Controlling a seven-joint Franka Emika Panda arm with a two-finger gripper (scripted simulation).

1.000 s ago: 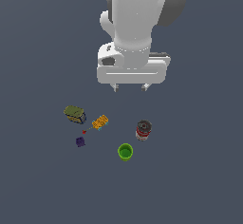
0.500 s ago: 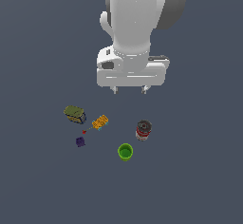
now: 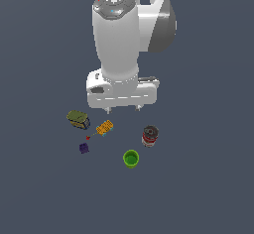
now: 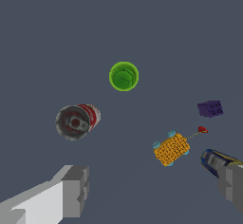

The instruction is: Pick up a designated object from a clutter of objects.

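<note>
The tiny dark purple cube [image 3: 84, 148] lies on the grey floor at the exterior view's left front; it also shows in the wrist view [image 4: 210, 108]. Beside it are a tiny red dot [image 3: 88, 138], an orange patterned box [image 3: 104, 128], an olive-topped blue tin [image 3: 78, 119], a red can with a dark top [image 3: 150, 136] and a bright green cup [image 3: 131, 158]. My gripper [image 3: 123, 110] hangs open and empty above the clutter, behind the orange box and well apart from the cube. Its two fingers [image 4: 71, 192] frame the wrist view.
The arm's white body [image 3: 119, 44] rises above the gripper and hides the floor behind it. In the wrist view the green cup [image 4: 124, 76], the red can [image 4: 76, 121] and the orange box [image 4: 171, 148] lie ahead of the fingers.
The arm has swung so its white body shows differently and the gripper sits a little lower over the clutter. The objects have not moved.
</note>
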